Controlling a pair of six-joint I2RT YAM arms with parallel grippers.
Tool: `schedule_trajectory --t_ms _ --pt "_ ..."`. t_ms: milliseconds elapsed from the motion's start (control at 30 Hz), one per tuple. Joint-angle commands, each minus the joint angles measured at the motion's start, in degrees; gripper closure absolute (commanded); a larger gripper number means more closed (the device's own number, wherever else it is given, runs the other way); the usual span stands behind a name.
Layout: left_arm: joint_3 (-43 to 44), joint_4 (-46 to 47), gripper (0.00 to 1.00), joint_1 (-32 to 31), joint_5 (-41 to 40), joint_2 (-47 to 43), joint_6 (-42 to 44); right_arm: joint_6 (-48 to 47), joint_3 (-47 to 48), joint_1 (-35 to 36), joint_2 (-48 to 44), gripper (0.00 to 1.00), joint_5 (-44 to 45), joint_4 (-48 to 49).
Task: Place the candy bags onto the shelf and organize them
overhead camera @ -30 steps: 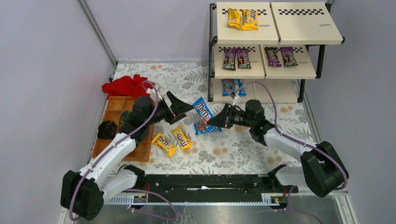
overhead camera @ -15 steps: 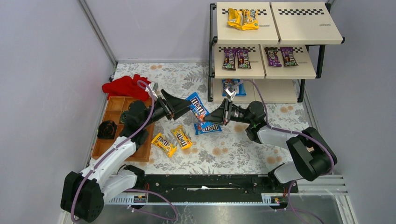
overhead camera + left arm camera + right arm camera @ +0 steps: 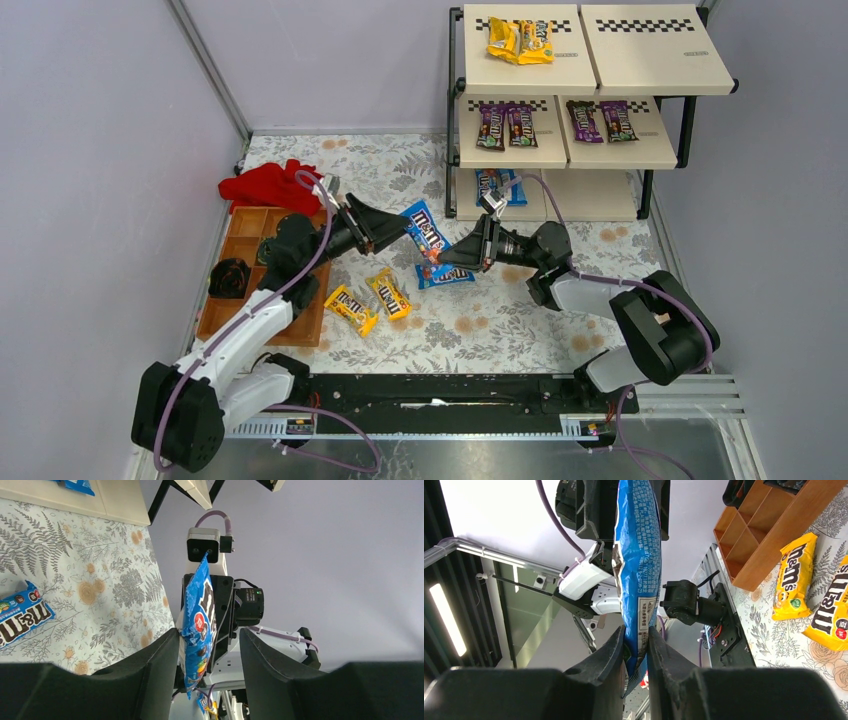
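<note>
you've got the held blue bag [image 3: 424, 230] up off the table, hanging in the air between both arms, out in front of the shelf [image 3: 650, 55]. your right gripper [image 3: 635, 635] is pinched tight on one end of it: in the right wrist view both fingers [image 3: 599, 680] press flat on the packet with no gap. your left gripper [image 3: 209, 640] is at the other end, and its fingers [image 3: 155, 680] stand apart, one on each side of the bag. the bag sits edge-on close to one finger, with clear space before the other, so that's a straddle, not a clamp.

below them a second blue bag [image 3: 447, 275] lies flat on the floral table cover [image 3: 500, 320]. the left yellow bag [image 3: 350, 309] and right yellow bag [image 3: 390, 293] lie side by side, just beside the wooden tray [image 3: 245, 235], with the red cloth [image 3: 262, 185] behind it.

on the shelf, the top board holds yellow packets [image 3: 520, 40]. the middle tier has one purple-brown pair [image 3: 505, 125] and a second purple-brown pair [image 3: 602, 120]. a shelved blue packet [image 3: 497, 185] sits on the bottom tier.
</note>
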Motion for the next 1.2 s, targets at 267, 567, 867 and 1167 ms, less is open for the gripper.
schedule_trajectory --t_ms 267,567,867,1167 --pt "5.0 0.3 0.57 0.3 -0.8 2.4 2.9 2.9 -0.7 -0.1 0.5 0.84 -2.1 8.2" --pt "5.7 0.0 0.93 0.3 -2.0 2.3 3.0 1.9 -2.3 0.0 -0.8 0.70 0.5 5.8" --pt "1.4 5.2 1.00 0.3 -6.1 -0.4 -2.3 -1.8 -6.2 0.9 -4.8 0.32 11.6 1.6" --pt "-2.0 19.6 1.00 0.3 -4.9 3.0 -12.5 -7.1 -5.9 6.5 -5.3 0.00 22.6 -3.4"
